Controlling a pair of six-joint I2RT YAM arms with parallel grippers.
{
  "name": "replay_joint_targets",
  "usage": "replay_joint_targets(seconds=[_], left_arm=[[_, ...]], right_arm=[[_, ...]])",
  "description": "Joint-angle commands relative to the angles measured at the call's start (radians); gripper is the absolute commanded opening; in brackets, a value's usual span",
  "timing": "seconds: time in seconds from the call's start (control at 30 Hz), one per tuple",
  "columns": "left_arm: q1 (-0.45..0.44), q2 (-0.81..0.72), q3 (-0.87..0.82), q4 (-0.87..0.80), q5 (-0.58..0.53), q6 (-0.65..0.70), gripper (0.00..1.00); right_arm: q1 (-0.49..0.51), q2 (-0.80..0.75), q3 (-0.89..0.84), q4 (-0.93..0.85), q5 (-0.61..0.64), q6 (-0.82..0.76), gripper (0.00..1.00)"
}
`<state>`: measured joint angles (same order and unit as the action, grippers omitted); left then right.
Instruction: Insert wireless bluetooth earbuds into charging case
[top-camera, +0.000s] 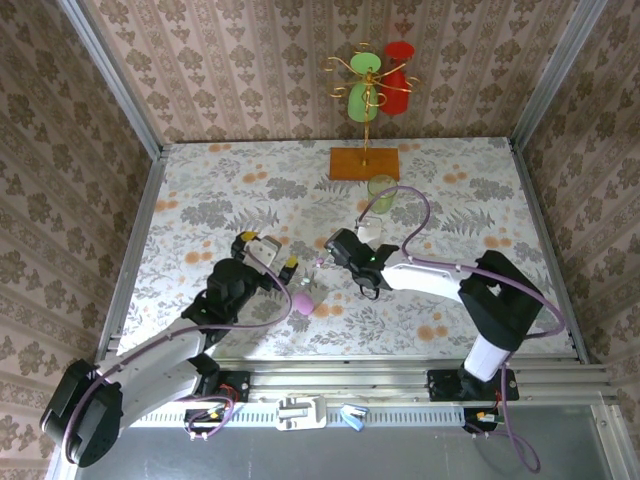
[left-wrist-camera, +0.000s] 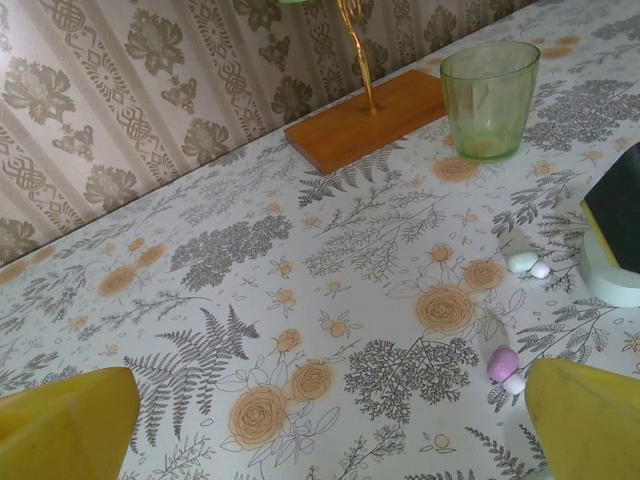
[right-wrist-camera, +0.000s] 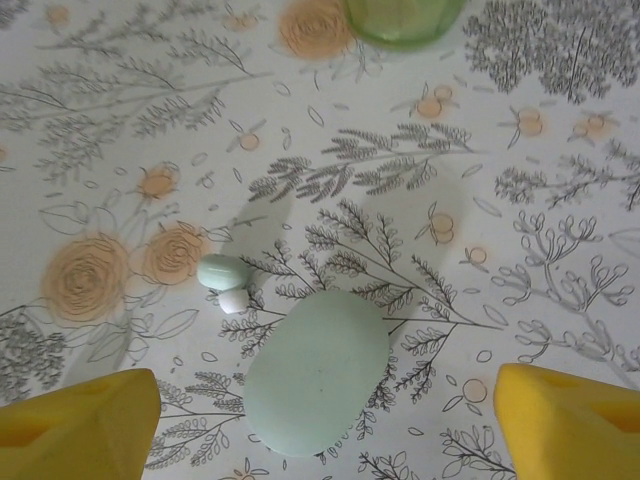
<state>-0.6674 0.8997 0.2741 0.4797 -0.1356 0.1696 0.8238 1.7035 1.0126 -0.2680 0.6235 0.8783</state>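
Green glass (right-wrist-camera: 405, 20) beyond mint case (right-wrist-camera: 315, 372) and earbud (right-wrist-camera: 220, 275)

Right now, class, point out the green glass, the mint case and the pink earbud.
green glass (left-wrist-camera: 490, 100), left wrist view, side wall
mint case (right-wrist-camera: 315, 372), right wrist view, middle of top
pink earbud (left-wrist-camera: 502, 362), left wrist view, pink body

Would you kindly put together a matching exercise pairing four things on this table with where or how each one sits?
Column one:
1. glass
2. wooden base
3. case
4. pink earbud

Column two:
a. lying beside a mint earbud
b. under the gold stand
c. right beside a finger of the left gripper
d. upright, near the base

Pairs: 1-d; 2-b; 3-a; 4-c
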Motion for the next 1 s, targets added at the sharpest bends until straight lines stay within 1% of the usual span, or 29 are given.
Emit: replay_joint_targets(seconds=[0.0, 0.17, 0.37, 0.57, 0.7, 0.83, 0.87, 0.97], left_arm=[[-0.008, 0.003, -0.015, 0.058, -0.011, 0.000, 1.00], [-0.013, -0.008, -0.025, 0.059, -0.022, -0.004, 1.00], [-0.012, -0.041, -0.027, 0.037, -0.027, 0.000, 1.00], [-0.015, -0.045, -0.032, 0.033, -0.030, 0.004, 1.00], [-0.014, -0.044, -0.033, 0.033, -0.028, 0.005, 1.00], [-0.015, -0.042, -0.033, 0.034, -0.024, 0.003, 1.00], [-0.015, -0.042, -0.034, 0.033, -0.024, 0.002, 1.00], [-0.015, -0.042, -0.036, 0.032, -0.022, 0.000, 1.00]], right_arm=[[0.006, 0.056, 0.057, -0.068, 0.032, 0.117, 0.84], [0.006, 0.116, 0.092, -0.079, 0.018, 0.150, 0.79], [-0.006, 0.156, 0.096, -0.061, -0.021, 0.180, 0.76], [-0.026, 0.196, 0.099, -0.030, -0.074, 0.146, 0.72], [-0.039, 0.217, 0.114, -0.024, -0.112, 0.096, 0.65], [-0.049, 0.224, 0.128, -0.035, -0.133, 0.023, 0.54], [-0.054, 0.223, 0.131, -0.034, -0.141, 0.000, 0.49], [-0.069, 0.211, 0.119, -0.024, -0.166, -0.077, 0.43]])
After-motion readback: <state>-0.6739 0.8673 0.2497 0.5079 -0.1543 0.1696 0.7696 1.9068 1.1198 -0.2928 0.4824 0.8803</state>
